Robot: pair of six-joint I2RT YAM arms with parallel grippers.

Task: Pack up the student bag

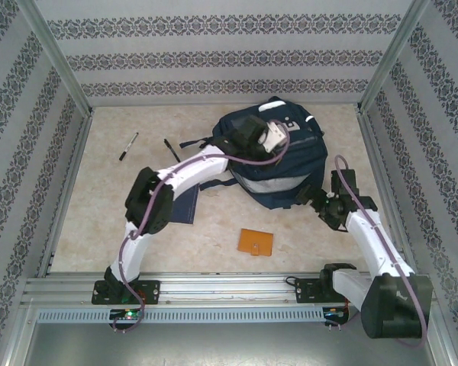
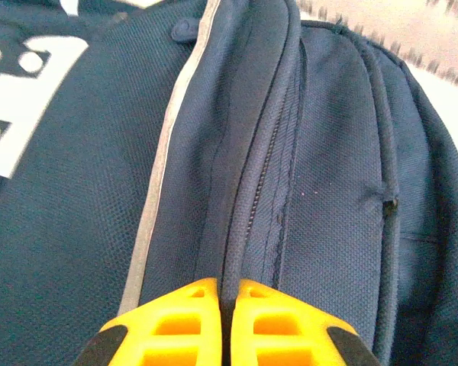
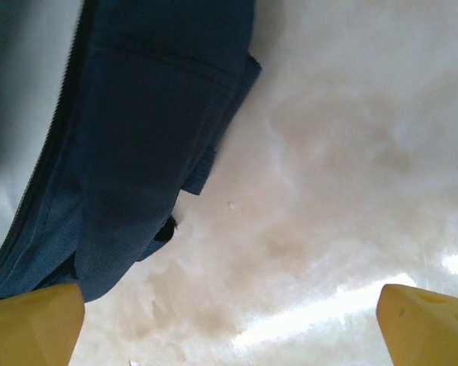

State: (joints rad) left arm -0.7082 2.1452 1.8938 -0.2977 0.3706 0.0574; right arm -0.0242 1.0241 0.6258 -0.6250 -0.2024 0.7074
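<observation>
The student bag (image 1: 290, 171), a large navy backpack with white-grey patches, lies at the back middle of the table. My left gripper (image 1: 253, 139) rests on top of it. In the left wrist view its yellow fingers (image 2: 183, 320) are shut on a raised fabric ridge of the bag (image 2: 328, 191), right beside the closed zipper (image 2: 263, 179). My right gripper (image 1: 314, 197) sits low at the bag's front right corner. It stands open, with bare table between its fingertips (image 3: 416, 320) and the bag's edge (image 3: 137, 152) just left of them.
An orange wallet-like case (image 1: 255, 242) lies in front of the bag. Two pens (image 1: 128, 146) (image 1: 172, 149) lie at the back left. A flat navy item (image 1: 185, 204) lies partly under my left arm. Patterned walls close in three sides.
</observation>
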